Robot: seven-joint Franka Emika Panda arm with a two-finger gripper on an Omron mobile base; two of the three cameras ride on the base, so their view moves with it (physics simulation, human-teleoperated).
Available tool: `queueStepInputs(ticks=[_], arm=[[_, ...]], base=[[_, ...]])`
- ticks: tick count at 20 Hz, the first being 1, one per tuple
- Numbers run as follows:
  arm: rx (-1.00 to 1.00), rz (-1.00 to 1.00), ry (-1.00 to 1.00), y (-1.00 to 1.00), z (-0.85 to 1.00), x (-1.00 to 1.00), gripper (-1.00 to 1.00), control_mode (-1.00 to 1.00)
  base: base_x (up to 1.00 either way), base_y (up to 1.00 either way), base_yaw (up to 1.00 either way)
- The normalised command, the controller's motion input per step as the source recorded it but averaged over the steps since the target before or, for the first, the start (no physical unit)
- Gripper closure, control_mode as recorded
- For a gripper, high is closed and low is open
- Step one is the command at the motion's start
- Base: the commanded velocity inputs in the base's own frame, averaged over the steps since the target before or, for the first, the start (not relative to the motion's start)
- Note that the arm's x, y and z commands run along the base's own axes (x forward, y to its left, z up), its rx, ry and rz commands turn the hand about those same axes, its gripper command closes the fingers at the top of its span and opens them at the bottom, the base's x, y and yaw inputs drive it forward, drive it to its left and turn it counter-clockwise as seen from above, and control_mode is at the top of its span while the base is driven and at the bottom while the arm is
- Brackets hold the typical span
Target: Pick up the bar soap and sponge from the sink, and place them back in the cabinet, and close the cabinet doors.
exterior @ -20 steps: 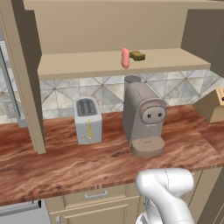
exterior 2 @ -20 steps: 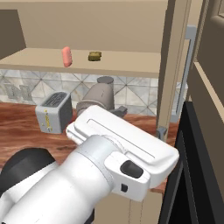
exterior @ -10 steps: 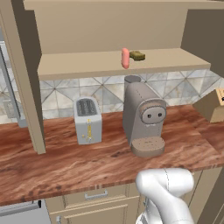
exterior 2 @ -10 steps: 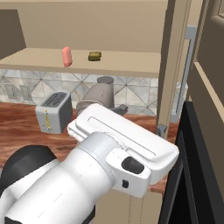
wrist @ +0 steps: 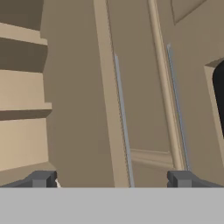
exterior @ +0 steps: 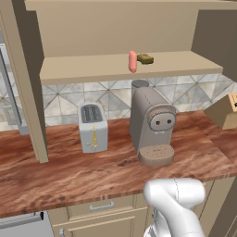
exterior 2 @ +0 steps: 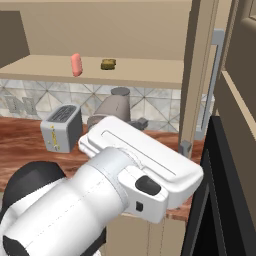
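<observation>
The bar soap [exterior: 133, 61] and the sponge [exterior: 145, 59] sit close together on the inner shelf [exterior: 129, 67] of the cabinet [exterior: 115, 28], the pink bar standing on end just left of the yellow-brown block; from the right base view the same pair, bar soap [exterior 2: 76, 64] and sponge [exterior 2: 108, 64], appear slightly apart. Whether they touch is hard to tell from the left. The top of the cabinet is cut off by the frame.

The left cabinet door [exterior: 25, 78] stands open, seen almost edge-on, so its panel face is barely visible. The right door [exterior 2: 202, 75] is also open, its silver bar handle [exterior 2: 214, 82] partly masked by the door edge.

In the hand view the end effector [wrist: 111, 179] has its fingers [wrist: 43, 178] spread wide with nothing between them, facing a door edge and thin handle [wrist: 123, 122] at close range; which door this is cannot be judged.

On the tabletop [exterior: 92, 166] stand a toaster [exterior: 92, 127], a coffee machine [exterior: 151, 125] and a knife block [exterior: 226, 111] clipped by the frame edge. In the right base view the white arm [exterior 2: 100, 190] hides much of the coffee machine
</observation>
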Motion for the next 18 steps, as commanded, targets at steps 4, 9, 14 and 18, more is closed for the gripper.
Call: queueStepInputs(ticks=[4, 9, 14, 18], arm=[[0.0, -0.1, 0.0, 0.0, 0.0, 0.11, -1.0, -1.0], [0.0, -0.1, 0.0, 0.0, 0.0, 0.07, -1.0, -1.0], [0.0, -0.07, 0.0, 0.0, 0.0, 0.1, -1.0, -1.0], [0.0, -0.05, 0.0, -0.01, 0.0, 0.04, -1.0, -1.0]], base=[[0.0, 0.0, 0.0], [0.0, 0.0, 0.0], [0.0, 0.0, 0.0], [0.0, 0.0, 0.0]])
